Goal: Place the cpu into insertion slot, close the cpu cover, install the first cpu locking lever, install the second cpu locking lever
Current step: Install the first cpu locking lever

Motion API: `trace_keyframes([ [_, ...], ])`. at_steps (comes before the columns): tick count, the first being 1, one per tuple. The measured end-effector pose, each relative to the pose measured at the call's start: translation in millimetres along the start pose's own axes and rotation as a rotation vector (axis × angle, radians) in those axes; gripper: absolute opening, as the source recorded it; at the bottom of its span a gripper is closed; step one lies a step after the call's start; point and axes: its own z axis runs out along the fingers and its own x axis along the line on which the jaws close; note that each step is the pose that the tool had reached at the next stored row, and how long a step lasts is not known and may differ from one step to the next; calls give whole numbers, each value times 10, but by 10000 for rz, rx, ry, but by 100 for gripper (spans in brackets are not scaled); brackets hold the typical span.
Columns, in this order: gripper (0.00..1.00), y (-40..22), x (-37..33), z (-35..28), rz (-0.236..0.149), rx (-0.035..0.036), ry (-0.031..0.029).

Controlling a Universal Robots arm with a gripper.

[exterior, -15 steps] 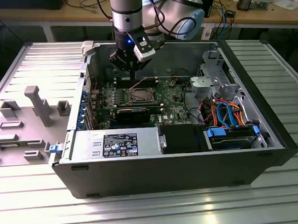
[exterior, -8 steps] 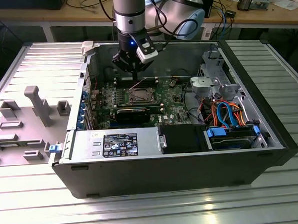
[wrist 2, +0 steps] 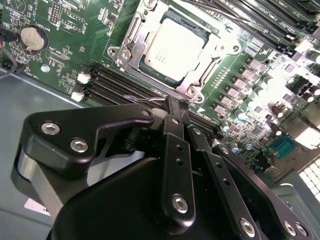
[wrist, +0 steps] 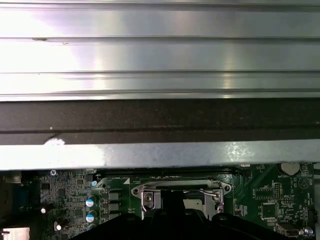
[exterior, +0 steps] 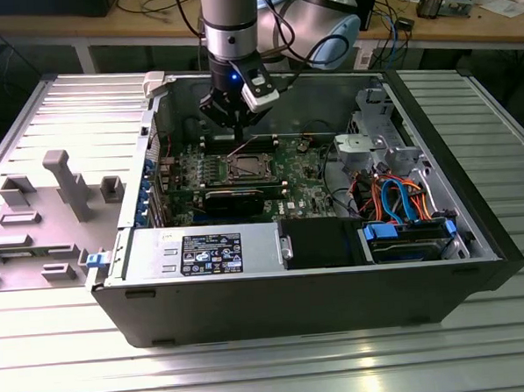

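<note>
Gripper [wrist 2: 172, 107]: fingers pressed together, pinching a thin wire lever; the cpu [wrist 2: 175, 44] lies seated just beyond, upper centre of frame.

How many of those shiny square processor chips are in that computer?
1. The cpu sits on the green board, framed by the cpu cover, close to the gripper. Hidden parts of the case could hold others.
</note>
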Motion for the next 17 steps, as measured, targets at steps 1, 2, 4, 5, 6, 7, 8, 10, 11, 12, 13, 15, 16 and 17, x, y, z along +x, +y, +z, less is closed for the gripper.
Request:
trace_keyframes([
  [1,11,2,-4,5,-1,0,0],
  [2,11,5,-9,10,1,-1,-1],
  [4,11,11,-19,20,0,-2,-2],
  [5,11,13,-24,24,0,-1,-1],
  [6,11,17,-28,30,1,-1,0],
  [7,11,21,-31,34,2,0,0],
  [8,11,25,-33,38,1,0,0],
  [10,11,36,-40,48,-3,-1,0],
  [11,11,40,-42,53,-4,-1,0],
  [12,11,45,-46,57,-6,-1,0],
  [13,11,58,-52,63,-10,-1,1],
  [15,11,70,-62,72,-19,-1,1],
  [16,11,73,-68,78,-21,-2,1],
  [17,11,75,-74,84,-20,-1,1],
])
